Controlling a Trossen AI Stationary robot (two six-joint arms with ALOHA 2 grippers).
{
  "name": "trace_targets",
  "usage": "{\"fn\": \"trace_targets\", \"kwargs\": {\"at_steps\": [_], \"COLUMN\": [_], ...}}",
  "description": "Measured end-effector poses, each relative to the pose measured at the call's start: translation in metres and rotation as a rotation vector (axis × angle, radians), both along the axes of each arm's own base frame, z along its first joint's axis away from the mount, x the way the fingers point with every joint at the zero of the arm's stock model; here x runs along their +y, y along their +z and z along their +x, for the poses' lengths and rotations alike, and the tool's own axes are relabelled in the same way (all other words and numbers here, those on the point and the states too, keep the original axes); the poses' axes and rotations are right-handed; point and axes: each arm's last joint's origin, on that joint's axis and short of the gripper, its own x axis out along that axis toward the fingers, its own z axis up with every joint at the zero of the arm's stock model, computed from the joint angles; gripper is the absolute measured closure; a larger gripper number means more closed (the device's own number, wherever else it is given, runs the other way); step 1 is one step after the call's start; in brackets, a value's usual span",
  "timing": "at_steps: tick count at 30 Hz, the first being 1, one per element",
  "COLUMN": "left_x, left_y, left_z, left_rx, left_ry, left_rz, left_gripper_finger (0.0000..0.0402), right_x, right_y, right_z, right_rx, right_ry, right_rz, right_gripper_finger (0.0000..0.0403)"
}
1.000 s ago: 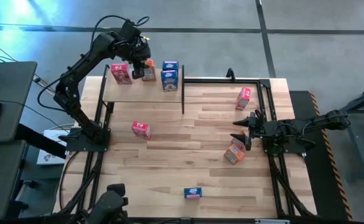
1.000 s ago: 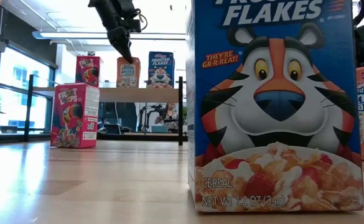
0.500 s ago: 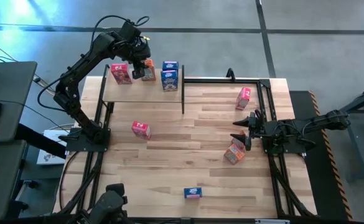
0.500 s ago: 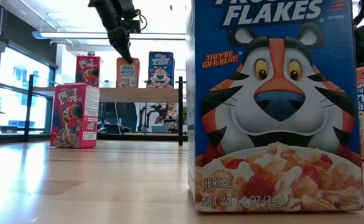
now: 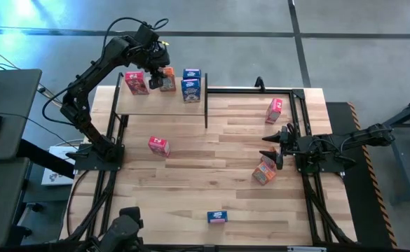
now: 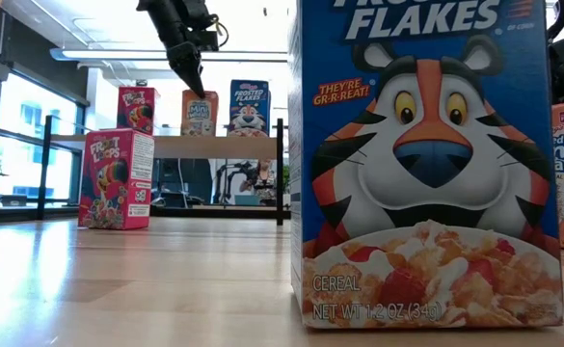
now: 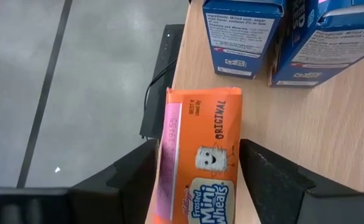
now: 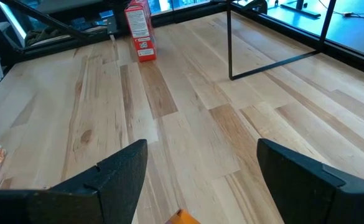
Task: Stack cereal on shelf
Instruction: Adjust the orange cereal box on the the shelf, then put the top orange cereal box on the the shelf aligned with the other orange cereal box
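The left hand (image 7: 197, 180) sits over the orange box (image 7: 201, 155) at the back edge of the shelf (image 5: 155, 105), fingers spread either side of the carton with a gap showing, so it looks open around it, not squeezing. That box stands on the shelf between a pink-red box (image 5: 136, 82) and blue boxes (image 5: 190, 84). These are small, empty-feeling cardboard cartons: light, stiff along the edges, soft on the broad faces, and easy to tip or slide on smooth wood. Best taken across the narrow sides, near the middle, with gentle pressure. Loose boxes lie on the desk (image 5: 212, 182): pink-red ones (image 5: 158, 145) (image 5: 274, 108), an orange one (image 5: 263, 171) by the right hand (image 5: 272, 147), and a blue one (image 5: 217, 217) at the front. The right hand rests open, low over the desk.
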Motion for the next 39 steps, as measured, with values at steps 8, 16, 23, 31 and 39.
{"fn": "trace_targets", "kwargs": {"at_steps": [8, 16, 23, 31, 39], "left_x": [0.000, -0.011, -0.027, -0.050, -0.079], "left_y": [0.000, 0.015, 0.035, 0.053, 0.059], "left_z": [0.000, -0.009, -0.023, -0.029, -0.011], "left_rx": [0.005, -0.013, -0.061, -0.214, -0.339], "left_ry": [0.005, 0.025, 0.040, 0.081, -0.023], "left_rz": [0.003, 0.056, 0.107, 0.041, -0.110], "left_gripper_finger": [0.0166, 0.0165, 0.0165, 0.0165, 0.0165], "right_x": [0.000, 0.000, 0.000, 0.000, 0.000], "right_y": [0.000, 0.000, 0.000, 0.000, 0.000], "right_z": [0.000, 0.000, 0.000, 0.000, 0.000], "right_rx": [0.000, 0.000, 0.000, 0.000, 0.000], "right_ry": [0.000, 0.000, -0.005, -0.004, -0.003], "right_rz": [0.000, 0.000, -0.002, -0.002, -0.001], "right_gripper_finger": [0.0107, 0.0107, 0.0107, 0.0107, 0.0107]}}
